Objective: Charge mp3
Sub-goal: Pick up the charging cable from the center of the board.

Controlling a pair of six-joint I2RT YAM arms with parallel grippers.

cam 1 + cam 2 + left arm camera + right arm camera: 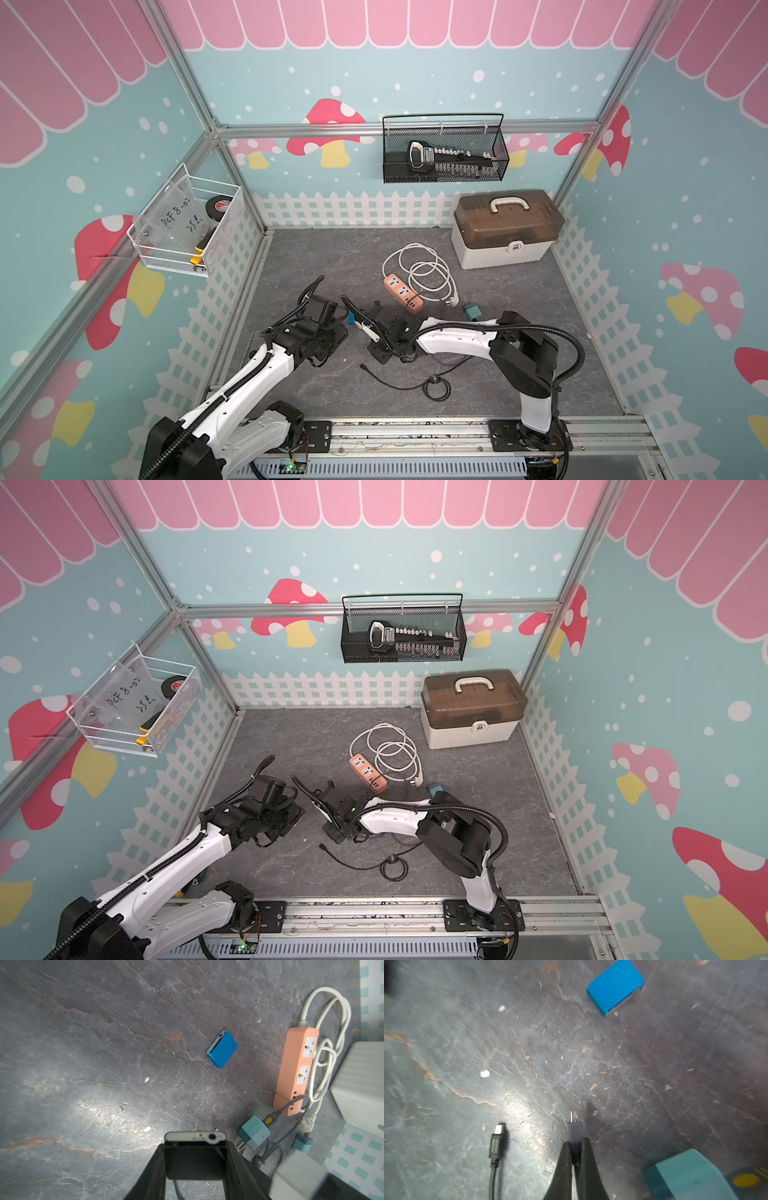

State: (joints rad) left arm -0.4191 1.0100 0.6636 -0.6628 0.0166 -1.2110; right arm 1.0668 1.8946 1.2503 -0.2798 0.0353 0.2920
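Note:
My left gripper is shut on a black mp3 player, gripping its two sides. Its pale top edge with the headphone socket sticks out past the fingertips. My right gripper is shut on a grey cable's small metal plug, which points forward just above the table. That cable runs back to a teal charger. A second, blue mp3 player lies flat on the table between and beyond both grippers.
A loose black cable lies coiled near the front, its plug beside my right gripper. An orange power strip with a coiled white cord lies mid-table. A lidded box stands at the back right.

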